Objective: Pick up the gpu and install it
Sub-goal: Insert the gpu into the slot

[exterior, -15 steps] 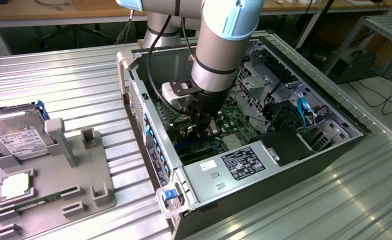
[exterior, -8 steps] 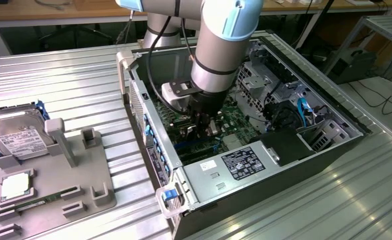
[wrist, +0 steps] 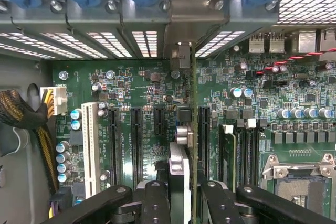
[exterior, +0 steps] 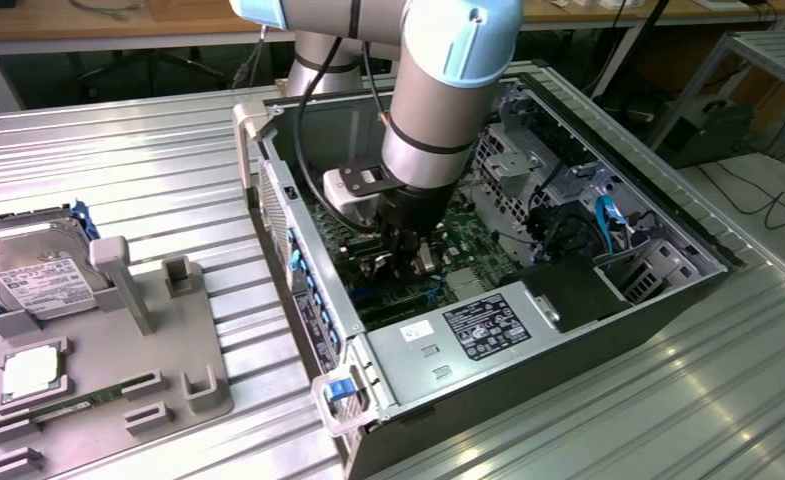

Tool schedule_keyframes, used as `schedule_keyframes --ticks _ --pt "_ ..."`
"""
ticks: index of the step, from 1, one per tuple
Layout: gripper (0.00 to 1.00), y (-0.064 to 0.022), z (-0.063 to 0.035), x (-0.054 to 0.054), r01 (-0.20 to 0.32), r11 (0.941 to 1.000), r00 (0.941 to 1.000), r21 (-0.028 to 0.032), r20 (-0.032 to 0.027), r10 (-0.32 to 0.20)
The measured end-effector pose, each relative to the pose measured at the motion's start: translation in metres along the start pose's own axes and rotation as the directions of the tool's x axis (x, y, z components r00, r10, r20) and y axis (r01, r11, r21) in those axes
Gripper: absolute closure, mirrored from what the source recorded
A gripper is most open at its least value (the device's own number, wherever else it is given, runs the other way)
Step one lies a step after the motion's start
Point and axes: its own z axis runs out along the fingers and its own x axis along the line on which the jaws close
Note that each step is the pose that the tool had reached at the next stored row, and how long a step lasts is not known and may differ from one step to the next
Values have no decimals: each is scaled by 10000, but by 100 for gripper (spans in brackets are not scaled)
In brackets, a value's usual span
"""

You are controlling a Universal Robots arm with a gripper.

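Arm deep in the open computer case (exterior: 365,400), card going onto the board!

The grey arm (exterior: 432,110) reaches down over the green motherboard (wrist: 142,93). The gripper (wrist: 181,198) is clamped on the gpu (wrist: 178,166), held edge-on and upright above the black expansion slots (wrist: 136,140), its bracket end towards the case's slotted rear wall (wrist: 121,40).
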Motion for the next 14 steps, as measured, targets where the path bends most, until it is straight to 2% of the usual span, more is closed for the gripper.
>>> schedule_keyframes --ticks 14 --pt "72 -1 14 -1 0 10000 10000 6 11 0"
